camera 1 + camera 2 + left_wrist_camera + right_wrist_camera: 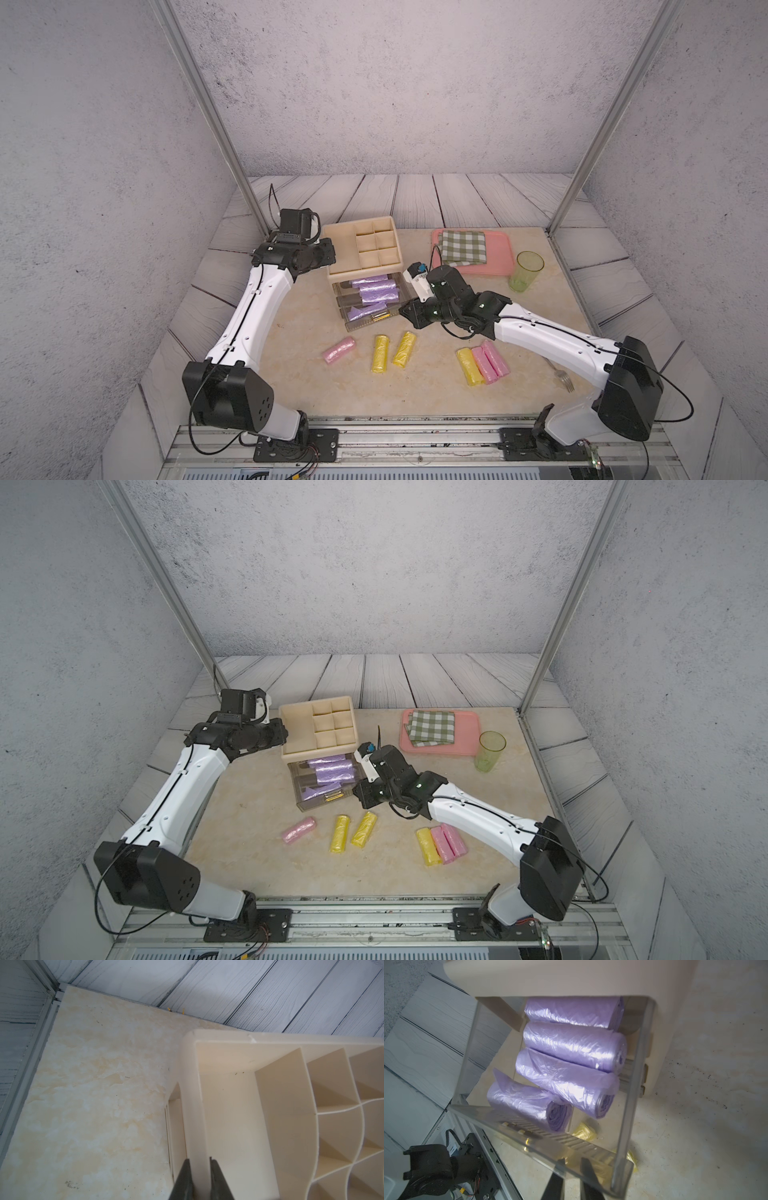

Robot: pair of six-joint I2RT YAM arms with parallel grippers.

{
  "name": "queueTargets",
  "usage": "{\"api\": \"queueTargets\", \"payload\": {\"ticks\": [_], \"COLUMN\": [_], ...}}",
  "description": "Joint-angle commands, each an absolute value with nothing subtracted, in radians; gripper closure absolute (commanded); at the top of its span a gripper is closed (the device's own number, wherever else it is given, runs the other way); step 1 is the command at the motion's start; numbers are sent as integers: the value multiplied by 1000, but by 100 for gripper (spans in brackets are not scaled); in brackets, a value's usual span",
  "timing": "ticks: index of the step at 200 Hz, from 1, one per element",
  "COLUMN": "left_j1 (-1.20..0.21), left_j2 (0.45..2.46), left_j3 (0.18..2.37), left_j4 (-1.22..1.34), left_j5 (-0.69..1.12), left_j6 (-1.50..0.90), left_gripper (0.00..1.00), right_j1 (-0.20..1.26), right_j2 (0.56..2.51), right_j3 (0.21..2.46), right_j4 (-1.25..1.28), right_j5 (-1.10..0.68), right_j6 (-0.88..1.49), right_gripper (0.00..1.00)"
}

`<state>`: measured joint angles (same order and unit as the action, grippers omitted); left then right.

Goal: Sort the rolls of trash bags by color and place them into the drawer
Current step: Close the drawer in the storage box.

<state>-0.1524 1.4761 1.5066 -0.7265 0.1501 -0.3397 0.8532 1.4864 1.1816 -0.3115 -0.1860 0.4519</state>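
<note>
1. L gripper (199, 1160) clenched on cream organizer (192, 1105) side wall.
2. R gripper (572, 1160) part open at clear drawer (638, 1068) front edge.
3. 4 purple rolls (571, 1049) lie inside the drawer. 3 yellow rolls (380, 353) + 3 pink rolls (339, 350) are on table (299, 374) in front.

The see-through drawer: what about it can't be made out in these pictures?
- Back end: the beige organizer covers the drawer behind the purple rolls in both top views and the right wrist view.
- Right gripper on its front wall: fingers cut off by the picture's edge in the right wrist view, covered by the arm in both top views.
- Yellow rolls through its clear wall, right wrist view: blurred.
</note>
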Motion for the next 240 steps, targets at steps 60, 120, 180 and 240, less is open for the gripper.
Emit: {"api": "queueTargets", "payload": {"ticks": [60, 120, 180, 240], "left_j1": [-149, -159, -176, -176], "left_j2": [1491, 1515, 1527, 1518], "left_j3": [1545, 1563, 1567, 1567], "left_j4": [-782, -807, -808, -816], "left_j5": [219, 258, 288, 311], "left_j6": [-351, -402, -426, -432], "left_gripper": [97, 100, 100, 100], "right_j1": [846, 864, 877, 876], "right_j2": [1562, 1577, 1629, 1709], "right_j3": [1218, 1197, 1218, 1302], "right_j4": [-162, -29, 12, 28], "right_j5": [-227, -237, -215, -67], "right_j6": [530, 626, 675, 668], "right_gripper": [83, 84, 84, 84]}}
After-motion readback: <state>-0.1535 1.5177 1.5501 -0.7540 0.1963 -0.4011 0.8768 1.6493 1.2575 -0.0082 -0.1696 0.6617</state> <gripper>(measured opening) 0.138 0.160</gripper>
